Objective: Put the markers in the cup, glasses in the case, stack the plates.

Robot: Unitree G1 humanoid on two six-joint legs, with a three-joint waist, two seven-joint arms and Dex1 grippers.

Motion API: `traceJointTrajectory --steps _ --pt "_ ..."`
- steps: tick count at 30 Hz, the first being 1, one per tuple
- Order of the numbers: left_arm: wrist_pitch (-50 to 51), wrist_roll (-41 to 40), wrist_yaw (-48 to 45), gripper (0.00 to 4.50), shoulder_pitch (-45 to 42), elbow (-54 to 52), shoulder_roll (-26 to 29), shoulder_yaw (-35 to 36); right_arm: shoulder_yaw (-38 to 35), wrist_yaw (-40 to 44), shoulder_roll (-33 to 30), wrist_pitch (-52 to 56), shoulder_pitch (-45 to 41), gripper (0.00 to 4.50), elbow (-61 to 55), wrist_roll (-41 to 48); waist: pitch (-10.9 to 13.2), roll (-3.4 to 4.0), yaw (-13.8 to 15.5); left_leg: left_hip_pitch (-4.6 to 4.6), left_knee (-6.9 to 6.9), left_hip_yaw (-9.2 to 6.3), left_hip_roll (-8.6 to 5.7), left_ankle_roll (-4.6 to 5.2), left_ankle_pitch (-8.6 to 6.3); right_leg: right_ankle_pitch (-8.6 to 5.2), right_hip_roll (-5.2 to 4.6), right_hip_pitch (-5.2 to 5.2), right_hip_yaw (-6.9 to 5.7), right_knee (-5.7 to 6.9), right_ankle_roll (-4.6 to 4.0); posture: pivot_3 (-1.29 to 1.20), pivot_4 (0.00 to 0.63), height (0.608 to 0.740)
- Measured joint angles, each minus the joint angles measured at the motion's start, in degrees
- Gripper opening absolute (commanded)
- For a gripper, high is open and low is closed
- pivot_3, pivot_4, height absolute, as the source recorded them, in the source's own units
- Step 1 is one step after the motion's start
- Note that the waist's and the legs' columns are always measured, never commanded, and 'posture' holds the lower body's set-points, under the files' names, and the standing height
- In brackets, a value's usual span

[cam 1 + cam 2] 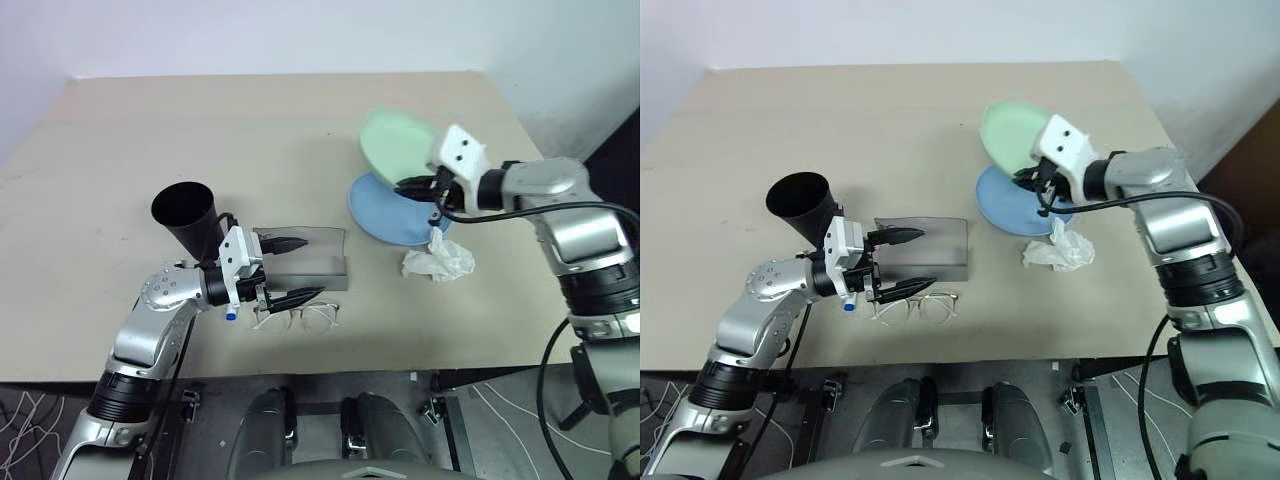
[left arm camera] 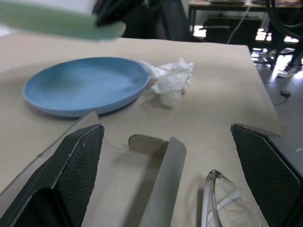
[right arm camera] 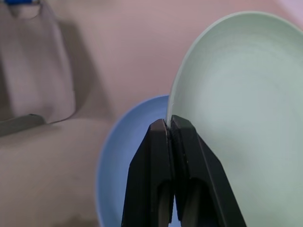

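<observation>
The glasses [image 1: 296, 317] lie at the lower centre of the frame, just below the open grey case [image 1: 305, 258], near the wide-open, empty jaws of the left gripper [image 1: 290, 270]. At centre right the right gripper [image 1: 418, 187] has its jaws pinched shut on the rim of the mint plate [image 1: 393, 140], tilted above the blue plate [image 1: 385, 212] on the desk [image 1: 150, 130]. Level the mint plate, centre it over the blue one, then release low. A crumpled tissue [image 1: 438, 261] sits just beside.
</observation>
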Motion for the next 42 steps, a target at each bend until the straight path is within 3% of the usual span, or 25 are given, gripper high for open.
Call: traceJointTrajectory --steps 11,25,37,42 --pt "0.1 0.0 1.7 4.50 0.3 -1.6 1.5 1.1 5.3 1.8 3.1 -1.2 0.3 0.04 5.1 -6.5 0.0 0.01 -0.1 0.04 0.05 0.00 0.02 0.00 0.00 0.01 0.00 -0.01 -0.01 0.11 -0.02 0.00 0.150 0.715" --pt "-0.5 0.0 0.8 4.50 0.1 -1.3 1.9 1.1 3.9 4.2 -0.8 0.7 7.8 0.04 -1.9 -7.5 0.0 0.01 -0.1 0.05 0.06 -0.01 0.03 0.00 -0.01 0.01 -0.01 0.01 -0.01 0.11 -0.02 0.00 0.150 0.715" --pt "-1.1 0.0 0.0 4.50 -2.0 0.9 1.1 1.0 3.6 2.6 0.0 3.9 7.7 0.04 -2.7 -8.2 0.0 0.00 -0.1 0.05 0.30 -0.03 0.04 0.05 -0.04 0.01 -0.07 0.10 -0.01 0.11 -0.06 0.00 0.150 0.715" --pt "-1.3 0.1 0.0 4.50 -1.9 0.9 1.1 1.0 2.6 3.0 -0.1 5.2 7.4 1.39 -2.6 -7.6 0.0 0.01 -0.1 -0.01 0.30 -0.03 0.03 0.08 -0.06 0.01 -0.11 0.04 -0.01 0.10 -0.08 0.00 0.150 0.715"
